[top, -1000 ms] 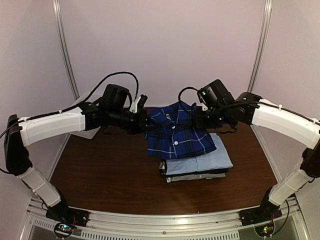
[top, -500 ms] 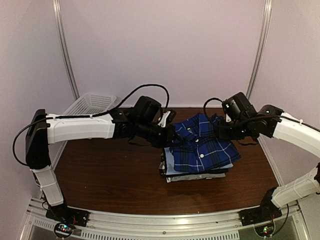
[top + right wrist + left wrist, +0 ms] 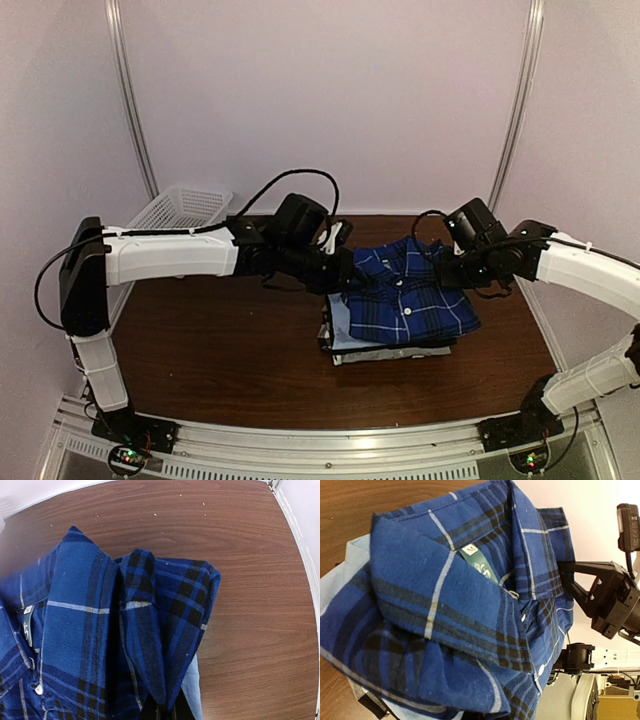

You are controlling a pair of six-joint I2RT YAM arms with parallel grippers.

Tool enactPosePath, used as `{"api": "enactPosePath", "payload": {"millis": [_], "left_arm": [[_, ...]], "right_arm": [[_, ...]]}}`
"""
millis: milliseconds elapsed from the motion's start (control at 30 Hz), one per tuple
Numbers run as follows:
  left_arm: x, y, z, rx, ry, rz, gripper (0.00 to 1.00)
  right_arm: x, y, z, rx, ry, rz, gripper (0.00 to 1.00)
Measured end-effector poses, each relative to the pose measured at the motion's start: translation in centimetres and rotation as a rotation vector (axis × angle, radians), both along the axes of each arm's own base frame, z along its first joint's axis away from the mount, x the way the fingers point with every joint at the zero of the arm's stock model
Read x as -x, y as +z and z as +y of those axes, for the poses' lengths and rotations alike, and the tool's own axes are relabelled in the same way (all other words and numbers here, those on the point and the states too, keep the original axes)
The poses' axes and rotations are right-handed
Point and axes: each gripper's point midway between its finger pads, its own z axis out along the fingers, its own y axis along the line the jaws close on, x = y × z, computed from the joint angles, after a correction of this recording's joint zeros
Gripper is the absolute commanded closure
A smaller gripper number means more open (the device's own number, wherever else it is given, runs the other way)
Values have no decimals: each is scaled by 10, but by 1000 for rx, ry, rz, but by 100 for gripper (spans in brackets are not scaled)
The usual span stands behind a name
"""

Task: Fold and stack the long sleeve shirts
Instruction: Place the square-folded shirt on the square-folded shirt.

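Note:
The folded dark blue-and-black plaid shirt [image 3: 405, 300] lies on top of a stack: a light blue shirt [image 3: 340, 322] under it, and darker and grey folded ones [image 3: 385, 352] at the bottom. My left gripper [image 3: 343, 272] is shut on the plaid shirt's left edge by the collar. My right gripper [image 3: 446, 268] is shut on its right edge. In the left wrist view the plaid shirt [image 3: 470, 605] fills the frame and hides my fingers. In the right wrist view a pinched fold of the plaid shirt [image 3: 160, 670] runs down to the jaws, with the light blue shirt [image 3: 192, 692] below it.
A white lattice basket [image 3: 180, 208] stands at the back left of the brown table [image 3: 220, 350]. Metal frame posts rise at both back corners. The right arm's wrist [image 3: 610, 597] shows just past the shirt in the left wrist view.
Both arms have carried the plaid shirt to the right and lowered it onto the stack. It now covers most of the light blue shirt.

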Motion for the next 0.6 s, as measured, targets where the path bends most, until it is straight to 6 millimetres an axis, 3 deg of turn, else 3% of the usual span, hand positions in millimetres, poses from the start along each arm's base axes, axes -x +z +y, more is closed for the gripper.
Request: {"api": "enactPosePath", "payload": {"millis": [133, 333, 400, 600], "left_arm": [[-9, -6, 4, -26, 41, -15, 100], [-19, -26, 11, -68, 77, -8, 100], [-21, -36, 15, -87, 85, 2, 100], [-22, -51, 22, -127, 93, 13, 77]], "right_arm": [[-2, -22, -6, 12, -17, 35, 92], [-4, -41, -20, 27, -45, 66, 57], [-5, -42, -23, 31, -53, 66, 52], [-6, -21, -25, 30, -59, 42, 49]]}}
